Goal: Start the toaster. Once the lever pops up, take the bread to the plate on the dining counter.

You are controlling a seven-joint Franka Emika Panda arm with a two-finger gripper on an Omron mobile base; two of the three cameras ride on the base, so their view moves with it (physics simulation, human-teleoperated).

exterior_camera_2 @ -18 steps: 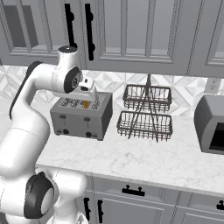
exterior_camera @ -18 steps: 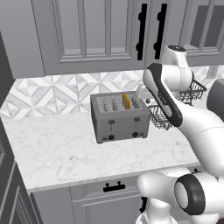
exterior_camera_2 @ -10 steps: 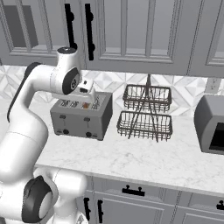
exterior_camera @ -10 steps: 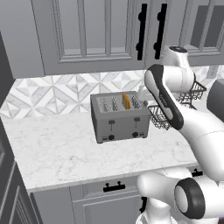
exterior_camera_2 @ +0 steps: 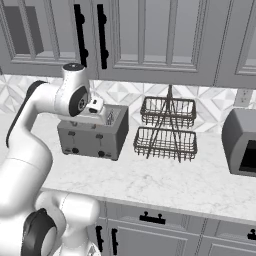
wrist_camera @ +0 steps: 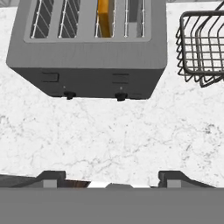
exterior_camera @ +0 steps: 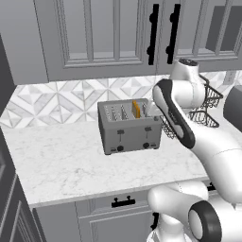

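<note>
**gripper hanging in front of the toaster, nothing held**

your gripper [wrist_camera: 109, 177] looks straight down from above the counter. in the hand view the two dark finger tips stand wide apart at the bottom edge, with bare marble between them. nothing sits in the gap. call it open and empty.

directly ahead of the tips, across a stretch of the marble counter [wrist_camera: 109, 135], is the toaster [wrist_camera: 89, 48]. its front face is turned toward the tips, with two lever slots and two small black knobs low on that face. both levers sit high in their slots.

the bread [wrist_camera: 103, 17] stands upright in the third slot from the left in the hand view, its orange-tan top edge poking above the slot. in the left base view the bread [exterior_camera: 136, 108] shows just beside your forearm.

off to the right of the tips, beside the toaster, is a wire basket rack [wrist_camera: 201, 48]. from the right base view, a toaster oven [exterior_camera_2: 242, 142] sits beyond the rack, well apart from the gripper.
</note>
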